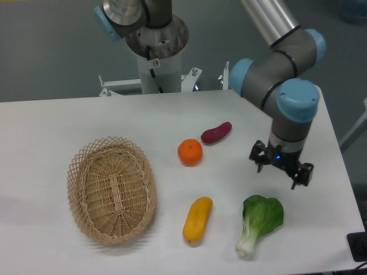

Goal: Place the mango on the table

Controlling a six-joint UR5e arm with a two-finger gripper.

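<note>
The mango (198,219), yellow shading to orange, lies on the white table (69,123) near the front edge, right of the basket. My gripper (280,175) hangs over the table's right side, up and to the right of the mango and well apart from it. Its jaws stand apart with nothing between them.
A woven wicker basket (112,189) stands at the front left with nothing in it. A round orange fruit (190,152) and a purple tuber (216,132) lie mid-table. A green leafy vegetable (259,223) lies just below the gripper. The arm's base (156,46) is at the back.
</note>
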